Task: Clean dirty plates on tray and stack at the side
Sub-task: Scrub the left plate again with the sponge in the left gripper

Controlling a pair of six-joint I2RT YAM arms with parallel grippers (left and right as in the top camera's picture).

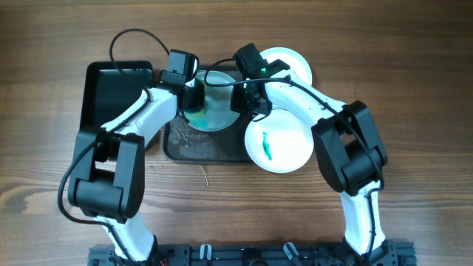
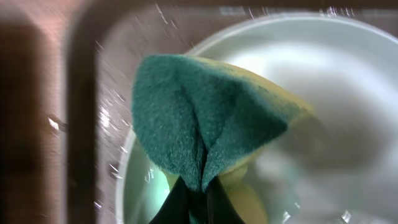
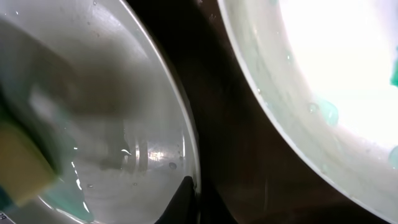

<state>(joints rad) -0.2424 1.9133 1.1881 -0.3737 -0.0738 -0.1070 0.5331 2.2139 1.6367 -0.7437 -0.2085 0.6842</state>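
Wooden table (image 1: pixel 414 59), overhead view, with both arms' bases at the near edge. At centre lies the tray (image 1: pixel 211 151), dark grey and speckled with droplets. Just beside its left end stands a glossy black container (image 1: pixel 111 96).

Three plates are in view. The centre plate (image 1: pixel 218 114) lies on the tray, its surface wet and tinted pale teal. The near plate (image 1: pixel 288 151) sits at the tray's right end, its rim covering the tray's near right corner, and bears a teal smear (image 1: pixel 266 145) left of its middle. The far plate (image 1: pixel 295 65) lies behind it, by the tray's far right corner, white where visible (the right arm crosses part of it).

Left gripper (image 1: pixel 194 100): fingers pressed together on a sponge (image 2: pixel 199 118), green face outward and yellow body behind, creased at the pinch. The sponge rests on the left part of the centre plate.

Right gripper (image 1: pixel 250 103): reaches in from the right, fingers closed on the centre plate's right rim. In the right wrist view the dark fingertips meet at that rim. In the same view the far plate's rim fills the right side, apart from the centre plate with a dark strip of tray between them, and a few teal drops cling just inside its rim.
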